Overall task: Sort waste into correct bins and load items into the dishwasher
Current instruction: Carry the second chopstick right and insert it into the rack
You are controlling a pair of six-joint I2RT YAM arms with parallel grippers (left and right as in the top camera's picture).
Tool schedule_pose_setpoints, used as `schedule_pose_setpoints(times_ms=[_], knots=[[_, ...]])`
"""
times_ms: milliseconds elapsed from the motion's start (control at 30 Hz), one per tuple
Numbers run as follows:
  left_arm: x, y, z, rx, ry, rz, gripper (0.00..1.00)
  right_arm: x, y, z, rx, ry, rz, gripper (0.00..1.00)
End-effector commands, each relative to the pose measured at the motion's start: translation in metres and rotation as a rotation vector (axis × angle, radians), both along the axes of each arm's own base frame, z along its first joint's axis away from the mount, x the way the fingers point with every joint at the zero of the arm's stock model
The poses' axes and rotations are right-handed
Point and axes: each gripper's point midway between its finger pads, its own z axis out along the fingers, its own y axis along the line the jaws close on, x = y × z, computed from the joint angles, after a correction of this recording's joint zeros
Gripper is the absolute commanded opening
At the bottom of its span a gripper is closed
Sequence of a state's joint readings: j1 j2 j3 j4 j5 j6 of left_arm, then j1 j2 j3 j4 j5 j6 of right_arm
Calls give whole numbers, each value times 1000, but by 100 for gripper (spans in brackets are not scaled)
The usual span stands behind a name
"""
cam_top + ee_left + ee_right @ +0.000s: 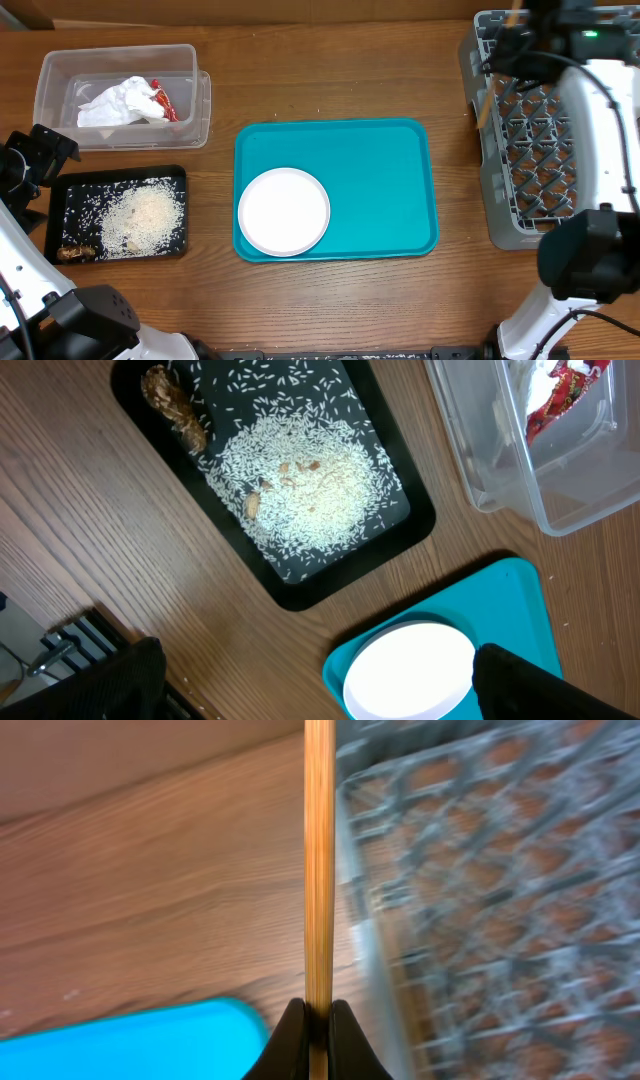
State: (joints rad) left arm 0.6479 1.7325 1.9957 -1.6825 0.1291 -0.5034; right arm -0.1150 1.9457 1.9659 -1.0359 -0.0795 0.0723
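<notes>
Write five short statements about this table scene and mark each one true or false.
1. The right gripper is shut on a wooden chopstick near the dish rack. True.
2. Both grippers are shut. False: the left gripper is open and holds nothing.
3. The white plate lies on the teal tray. True.
4. The rice lies in the black tray, beside the clear tub. True.
5. The clear tub is empty. False: it holds a crumpled napkin and a red wrapper.
</notes>
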Motion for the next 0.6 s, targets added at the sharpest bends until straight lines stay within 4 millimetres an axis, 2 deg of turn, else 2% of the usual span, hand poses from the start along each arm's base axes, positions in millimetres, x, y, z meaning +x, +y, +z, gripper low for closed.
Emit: schedule_pose_setpoints(times_ms=[0,167,300,433,500,533,567], knots=[[0,-1,-1,1,5,11,100,3,-20,6,-91,-36,78,4],[0,-2,-1,1,5,11,100,12,-39,-12,-159,-59,124,4],[0,-2,-1,1,5,11,100,17,-50,-36,-211,-43,107,4],[0,-1,-1,1,5,11,100,18,-47,-60,-198,-1,115,5],[0,-1,-1,1,5,11,100,17,-45,-70,-187,23,120,15],[0,-2,-1,1,5,11,100,17,-44,-74,-182,33,122,26],[0,-2,-1,1,6,11,100,16,-43,-76,-174,41,123,49]])
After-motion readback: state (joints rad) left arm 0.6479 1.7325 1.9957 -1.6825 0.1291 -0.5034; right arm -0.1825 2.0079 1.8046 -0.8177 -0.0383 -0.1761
